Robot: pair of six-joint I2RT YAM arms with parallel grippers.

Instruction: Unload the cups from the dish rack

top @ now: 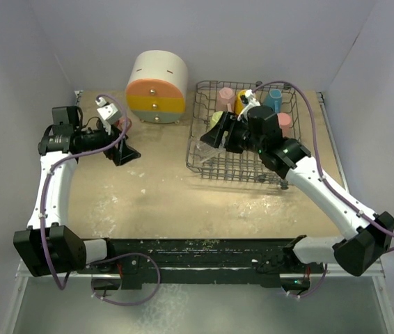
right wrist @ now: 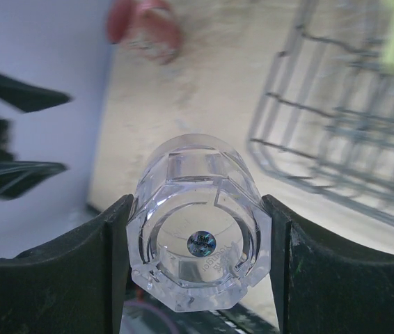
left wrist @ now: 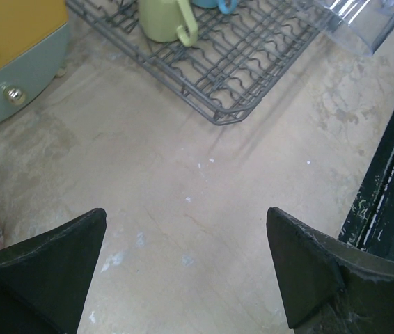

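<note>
- The clear glass tumbler (right wrist: 197,243) fills the right wrist view: it lies base-on to the lens with the right gripper (right wrist: 197,209) clamped on it, a black finger pressed to each side. The dish rack (right wrist: 259,120) sits off to the right, but the glass is still over the wires, near the rack's left edge. (A blurred pinkish shape lies further off; what it is cannot be told.)
- Up to the top view: a pink cup (top: 225,95), a yellow cup (top: 241,98), a light blue cup (top: 275,98) and a salmon cup (top: 285,120) crowd the rack's far side. The right arm reaches across to its left edge. The left gripper (top: 123,154) hangs well apart, near the round cream cabinet (top: 156,83).
- Left wrist view: the fingers are spread wide with nothing between them. A pale green mug (left wrist: 161,17) stands in the rack just inside its corner.
- The step looks like carrying the glass out to the open left gripper. Smooth glass may slip, so the squeeze should stay steady. It wants swinging clear of the rim wire and bringing across between the left fingers, with the release only once they have closed on it.
- The table (left wrist: 183,181) is beige, scuffed and flecked white. Plain pale walls close three sides, and a black rail (left wrist: 392,188) runs along the near edge.
</note>
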